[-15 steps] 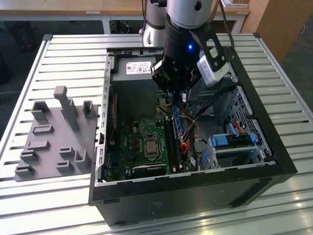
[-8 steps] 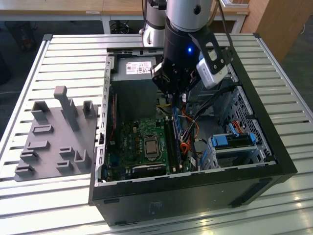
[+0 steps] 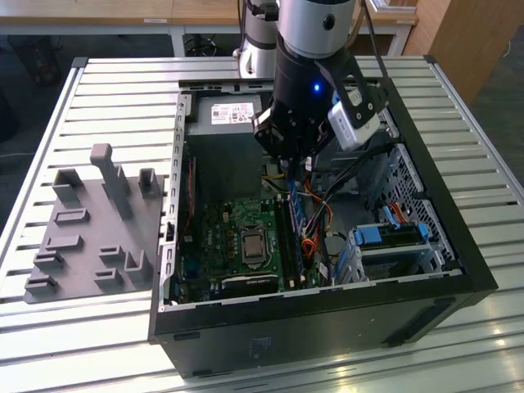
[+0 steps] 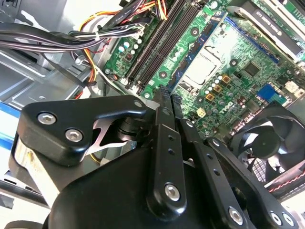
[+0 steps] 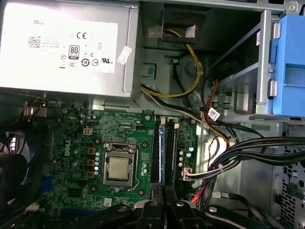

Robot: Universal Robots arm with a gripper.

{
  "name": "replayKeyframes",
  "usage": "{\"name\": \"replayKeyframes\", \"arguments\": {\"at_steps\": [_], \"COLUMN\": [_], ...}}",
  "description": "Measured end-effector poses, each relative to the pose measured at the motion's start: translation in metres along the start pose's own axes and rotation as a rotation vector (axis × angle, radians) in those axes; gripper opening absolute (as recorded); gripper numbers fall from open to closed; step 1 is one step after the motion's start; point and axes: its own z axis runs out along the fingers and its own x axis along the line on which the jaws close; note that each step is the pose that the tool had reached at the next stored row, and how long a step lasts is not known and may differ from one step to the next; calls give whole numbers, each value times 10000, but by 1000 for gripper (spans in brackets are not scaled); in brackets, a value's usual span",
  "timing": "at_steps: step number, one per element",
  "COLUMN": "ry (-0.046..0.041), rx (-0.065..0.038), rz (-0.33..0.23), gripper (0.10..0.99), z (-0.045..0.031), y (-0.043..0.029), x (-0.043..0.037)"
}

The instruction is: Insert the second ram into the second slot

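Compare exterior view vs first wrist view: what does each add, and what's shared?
Exterior view adds: the gray fixture plate beside the case on the slatted table, and the arm body over the case. First wrist view adds: the pincer in line with the memory slots, and the case fan. Shared: CPU socket, memory slots, power supply, blue drive bracket.

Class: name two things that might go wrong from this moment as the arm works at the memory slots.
1. The pincer sits close to the memory slots; the loose cables beside them might snag it.
2. A sideways slip might strike the processor socket next to the slots.
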Motion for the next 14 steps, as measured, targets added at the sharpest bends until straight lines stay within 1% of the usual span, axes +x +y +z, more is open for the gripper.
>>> {"name": "replayKeyframes", "arguments": {"at_steps": [14], "ry": [0], "rx": [-1], "rz": [0], "gripper": [129], "z": [71], "y": [-2], "x": [1]}}
